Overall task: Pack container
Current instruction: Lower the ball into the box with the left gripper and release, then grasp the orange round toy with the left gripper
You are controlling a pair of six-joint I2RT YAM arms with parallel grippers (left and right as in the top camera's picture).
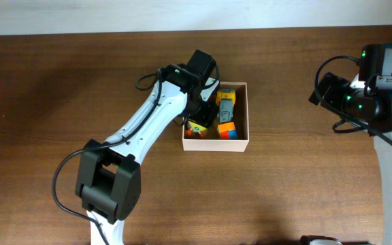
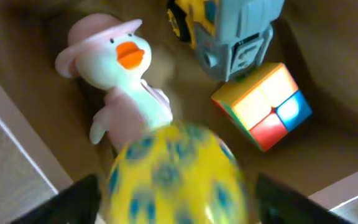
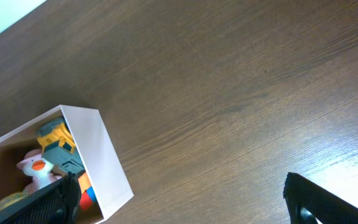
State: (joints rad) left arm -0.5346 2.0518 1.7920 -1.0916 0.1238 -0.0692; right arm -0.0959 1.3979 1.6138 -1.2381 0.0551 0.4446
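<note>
While left gripper hovers in container | jaws spread round yellow ball; right gripper spread, well apart

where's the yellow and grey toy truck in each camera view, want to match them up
Overhead: the yellow and grey toy truck lies inside the white cardboard container, just right of picture centre.
Left wrist: the truck is at the top edge, right of centre, partly cropped.
Right wrist: the truck is at the lower left, inside the container.
Shared landmark: the multicoloured cube beside the truck's grey end.
</note>
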